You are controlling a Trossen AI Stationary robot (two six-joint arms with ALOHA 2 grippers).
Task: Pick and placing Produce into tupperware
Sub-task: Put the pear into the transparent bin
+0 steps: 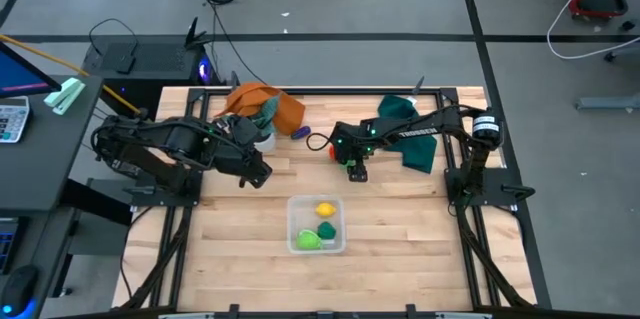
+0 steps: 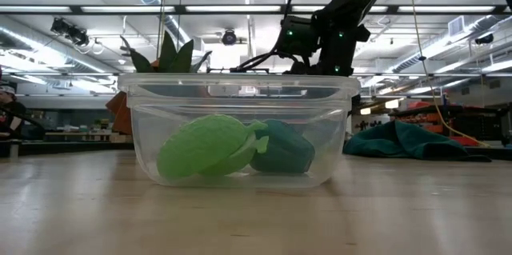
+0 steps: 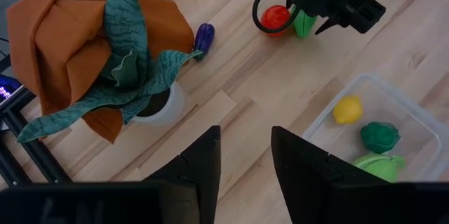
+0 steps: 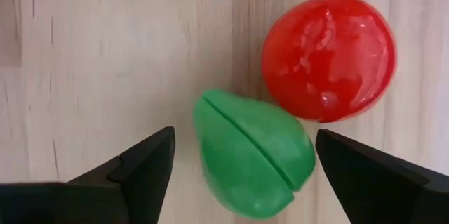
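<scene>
The clear tupperware (image 1: 294,207) sits near the table's near edge and holds a yellow piece (image 1: 325,209), a dark green piece (image 1: 327,229) and a light green piece (image 1: 307,241). A green piece (image 4: 252,155) and a red piece (image 4: 328,57) lie side by side on the wood. My right gripper (image 4: 244,140) hangs open over them, pointing down, one finger on either side of the green piece without touching it. A purple piece (image 3: 203,38) lies beside the orange cloth. My left gripper (image 3: 245,150) is open over bare wood left of the tupperware.
A white pot with a plant (image 3: 158,104) stands by the far edge, with the orange cloth (image 3: 63,34) bunched behind it. A dark green cloth (image 1: 412,131) lies at the far right. A black cable loop (image 3: 261,3) curves around the red piece. Bare wood lies around the tupperware (image 3: 421,122).
</scene>
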